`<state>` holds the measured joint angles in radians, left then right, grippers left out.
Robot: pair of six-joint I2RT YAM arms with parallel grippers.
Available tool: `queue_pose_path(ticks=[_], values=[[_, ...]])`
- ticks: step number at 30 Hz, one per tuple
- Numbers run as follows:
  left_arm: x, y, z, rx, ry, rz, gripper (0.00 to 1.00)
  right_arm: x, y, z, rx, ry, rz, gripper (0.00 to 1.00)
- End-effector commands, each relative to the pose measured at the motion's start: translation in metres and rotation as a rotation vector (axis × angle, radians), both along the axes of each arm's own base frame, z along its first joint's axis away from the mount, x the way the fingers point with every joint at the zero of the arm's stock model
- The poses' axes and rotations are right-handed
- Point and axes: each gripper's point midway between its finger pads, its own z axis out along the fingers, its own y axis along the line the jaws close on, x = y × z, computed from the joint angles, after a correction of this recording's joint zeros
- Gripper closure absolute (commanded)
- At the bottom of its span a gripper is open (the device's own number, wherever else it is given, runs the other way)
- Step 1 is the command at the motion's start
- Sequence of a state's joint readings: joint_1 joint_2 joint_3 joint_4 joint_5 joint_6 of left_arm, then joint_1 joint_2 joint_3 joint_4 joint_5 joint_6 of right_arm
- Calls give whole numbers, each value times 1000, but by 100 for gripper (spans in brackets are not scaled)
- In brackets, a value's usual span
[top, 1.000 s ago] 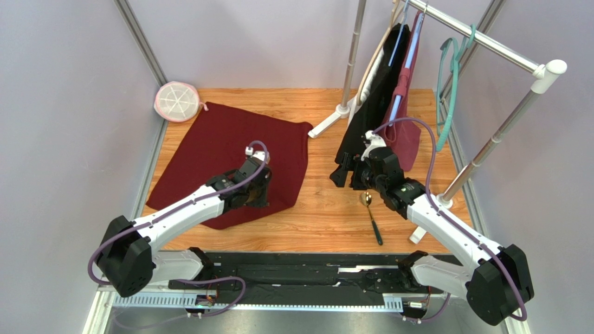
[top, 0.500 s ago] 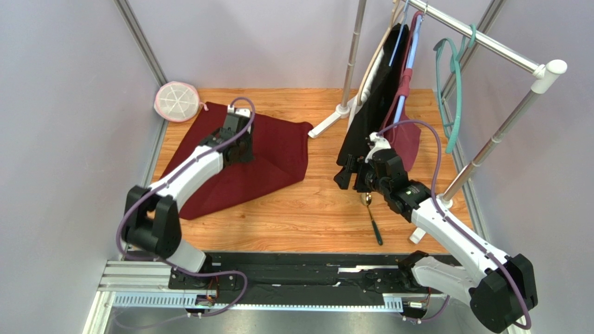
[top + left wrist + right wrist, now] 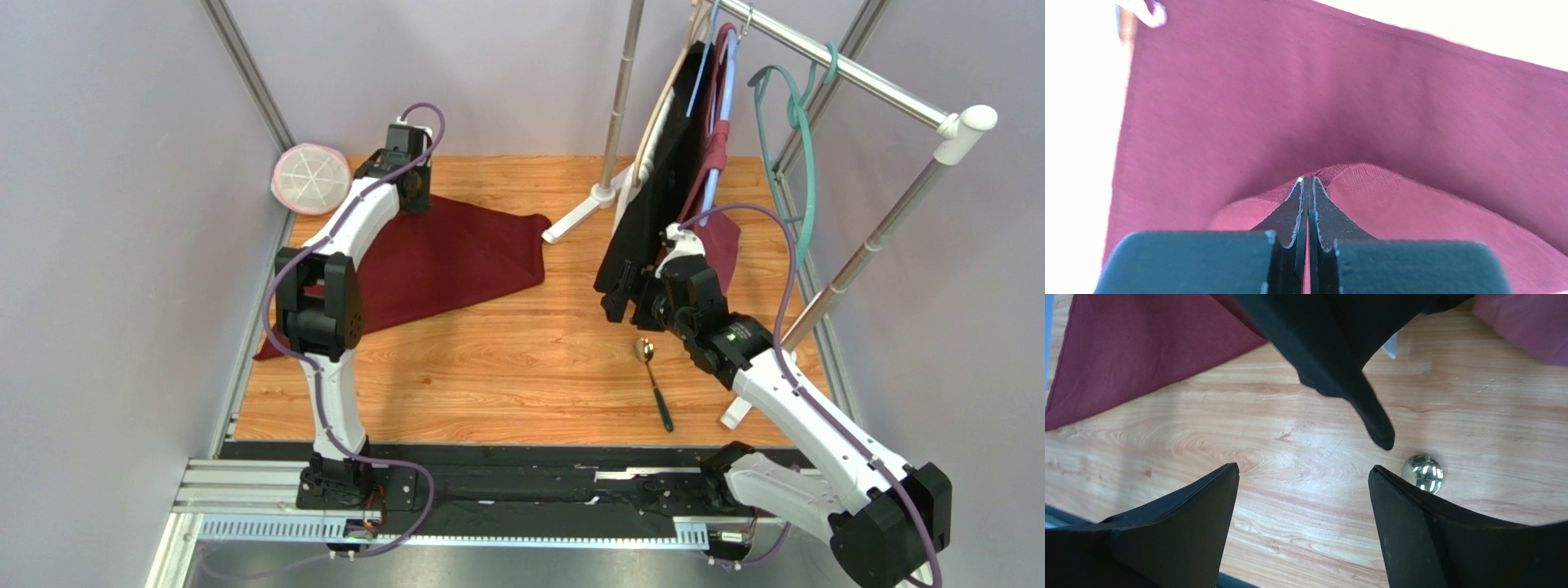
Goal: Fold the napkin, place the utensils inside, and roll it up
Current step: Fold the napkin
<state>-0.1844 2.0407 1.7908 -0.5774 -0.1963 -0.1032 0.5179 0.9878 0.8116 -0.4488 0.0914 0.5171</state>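
One large plain maroon square cloth napkin [image 3: 429, 263] lies on the left half of the wooden table [image 3: 515, 368], doubled over into a rough triangle. Its long edge runs from the near-left corner of the table to a point at the far right of the cloth. Just beyond its far-left corner sits one round white mesh disc [image 3: 312, 179].

The left gripper [image 3: 409, 186] is at the cloth's far edge. The left wrist view shows this gripper [image 3: 1308, 180] with its fingers pressed together, pinching a raised fold of the napkin between the tips.

Well to the right of the napkin there is one utensil: a thin spoon with a dark handle and a small golden head [image 3: 655, 390]. It lies flat on bare wood, long axis running near to far, head at the far end, handle angled slightly right toward the near edge.

The right gripper [image 3: 638, 304] hovers just beyond the spoon's head with its fingers spread wide, holding nothing. In the right wrist view the tip of a hanging black garment [image 3: 1333, 343] shows beyond the gripper [image 3: 1303, 471].
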Motion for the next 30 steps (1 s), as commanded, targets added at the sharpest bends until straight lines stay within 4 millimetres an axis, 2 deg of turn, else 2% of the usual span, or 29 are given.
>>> queue_pose_path(ticks=[1, 2, 4, 5, 10, 13, 14, 15, 16, 17, 18, 20, 21, 22, 24, 25, 30], values=[[27, 39, 15, 66, -27, -1, 100, 26, -9, 27, -47, -83, -71, 18], [32, 49, 15, 64, -34, 18, 100, 29, -10, 28, -61, -92, -73, 18], [44, 55, 17, 70, -43, -9, 100, 36, -8, 32, -62, -114, -76, 17], [48, 58, 16, 67, -45, -7, 100, 40, -6, 29, -72, -103, -77, 17], [72, 66, 9, 39, -59, -71, 100, 53, 5, 24, -72, -80, -58, 17], [72, 58, 12, -7, -54, -106, 100, 57, 11, 15, -72, -49, -43, 17], [70, 48, 13, -47, -52, -145, 100, 57, 14, 12, -70, -41, -28, 16], [67, 30, 15, -120, -58, -213, 86, 58, 16, 7, -72, -30, -24, 16], [58, 22, 11, -157, -43, -242, 78, 59, 17, 4, -71, -24, -19, 16], [55, 17, 8, -179, -43, -262, 65, 59, 20, 2, -67, -16, -8, 16], [56, 11, 8, -200, -63, -290, 57, 59, 20, 1, -64, -13, -6, 16], [51, 8, -11, -205, -30, -316, 48, 62, 23, 1, -49, -13, 5, 16], [52, 6, -12, -219, -22, -332, 48, 62, 24, 2, -49, -17, 8, 16], [53, 5, -26, -228, 6, -335, 48, 62, 24, 3, -45, -20, 10, 16], [55, 2, -29, -242, 25, -355, 48, 61, 24, 4, -41, -23, 14, 16], [57, 2, -37, -243, 38, -358, 48, 59, 25, 2, -43, -19, 19, 16], [65, 10, -41, -224, 35, -357, 48, 53, 19, 0, -31, -15, 3, 16]])
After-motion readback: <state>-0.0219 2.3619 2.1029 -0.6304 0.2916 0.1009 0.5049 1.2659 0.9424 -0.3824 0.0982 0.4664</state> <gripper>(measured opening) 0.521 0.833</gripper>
